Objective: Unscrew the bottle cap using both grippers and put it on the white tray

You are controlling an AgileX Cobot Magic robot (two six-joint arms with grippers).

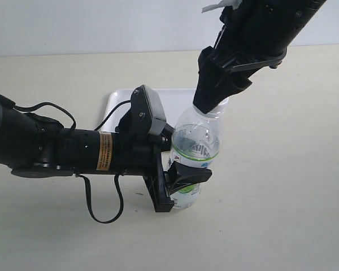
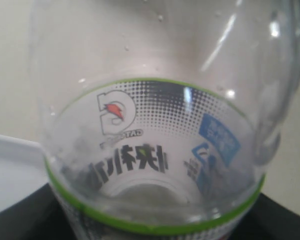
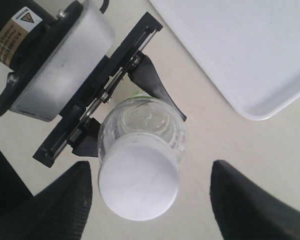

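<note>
Two-handed, L to R: left gripper (image 1: 186, 179) clamped on bottle (image 1: 198, 138) at label, beside white tray (image 1: 116, 97) nr table (image 1: 271, 226) far edge; right gripper (image 1: 210, 106) over neck. Only in right wrist view: bottle cap (image 3: 138, 182) on, between wide-open fingers (image 3: 65, 205), ungripped.

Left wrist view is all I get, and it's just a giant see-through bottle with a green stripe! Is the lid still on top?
Observer: Yes. The right wrist view shows the bottle cap sitting on the bottle.
Operator: Is the other claw pinching it?
Observer: No. The right gripper is open, with one finger on each side of the cap and a gap on both sides.
Operator: Is that white bit in my corner the tray?
Observer: Yes, that's the white tray. The exterior view shows it lying flat behind the bottle and the left gripper, which clamps the bottle's lower half.
</note>
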